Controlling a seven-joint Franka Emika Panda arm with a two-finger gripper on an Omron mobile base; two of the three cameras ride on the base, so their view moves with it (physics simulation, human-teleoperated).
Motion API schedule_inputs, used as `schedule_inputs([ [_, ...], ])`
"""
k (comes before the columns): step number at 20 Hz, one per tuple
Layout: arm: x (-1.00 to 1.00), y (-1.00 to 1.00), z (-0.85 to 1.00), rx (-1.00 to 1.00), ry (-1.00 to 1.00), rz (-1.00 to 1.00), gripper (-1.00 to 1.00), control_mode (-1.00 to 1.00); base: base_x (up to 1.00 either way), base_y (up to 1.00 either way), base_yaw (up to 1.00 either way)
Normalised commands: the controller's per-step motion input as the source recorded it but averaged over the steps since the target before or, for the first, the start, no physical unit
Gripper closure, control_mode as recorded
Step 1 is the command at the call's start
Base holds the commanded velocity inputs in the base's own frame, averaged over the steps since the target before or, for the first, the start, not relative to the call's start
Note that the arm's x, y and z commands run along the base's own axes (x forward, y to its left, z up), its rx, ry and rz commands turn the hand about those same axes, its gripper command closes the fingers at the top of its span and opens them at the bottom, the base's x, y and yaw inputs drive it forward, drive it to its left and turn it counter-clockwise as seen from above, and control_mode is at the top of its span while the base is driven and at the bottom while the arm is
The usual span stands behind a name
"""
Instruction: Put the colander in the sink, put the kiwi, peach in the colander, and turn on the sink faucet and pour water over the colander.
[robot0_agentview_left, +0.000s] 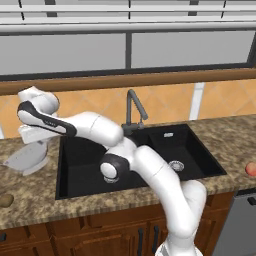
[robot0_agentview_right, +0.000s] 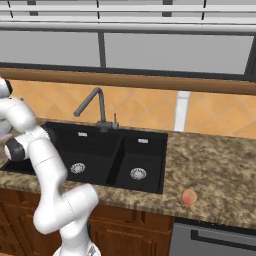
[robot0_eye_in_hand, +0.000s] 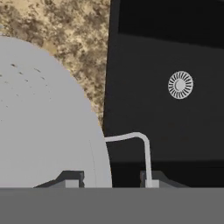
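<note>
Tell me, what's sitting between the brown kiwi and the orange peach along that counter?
Between the kiwi and the peach lies the black sink, crossed by the robot's arm, in the left base view.

Black double-basin sink (robot0_agentview_right: 117, 145) is set in the speckled granite surface (robot0_agentview_right: 210, 165), large basin left, smaller basin right, a round silver drain in each. Dark grey sink faucet (robot0_agentview_right: 97, 107) stands at the sink's back edge, roughly behind the divider, angular spout reaching left over the large basin. Peach (robot0_agentview_right: 189, 197) lies on the surface right of the sink, near the front edge, well apart from the basin rim. White arm (robot0_agentview_right: 47, 170) rises at lower left and bends away past the left frame edge, crossing the sink's front-left corner. Orange tile backsplash and a window behind. Wooden cabinet fronts below the surface.
</note>
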Motion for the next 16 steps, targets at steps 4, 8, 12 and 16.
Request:
schedule_inputs([
  [4, -0.26, -1.0, -0.42, 0.21, -0.12, -0.08, 1.0, -1.0, 0.0, 0.0, 0.0],
  [8, -0.31, -1.0, -0.64, 0.35, -0.24, -0.15, 1.0, -1.0, 0.0, 0.0, 0.0],
  [12, -0.62, -1.0, -0.74, 0.42, -0.32, -0.15, 1.0, -1.0, 0.0, 0.0, 0.0],
  [16, -0.77, -1.0, -0.56, 0.38, -0.35, -0.13, 1.0, -1.0, 0.0, 0.0, 0.0],
])
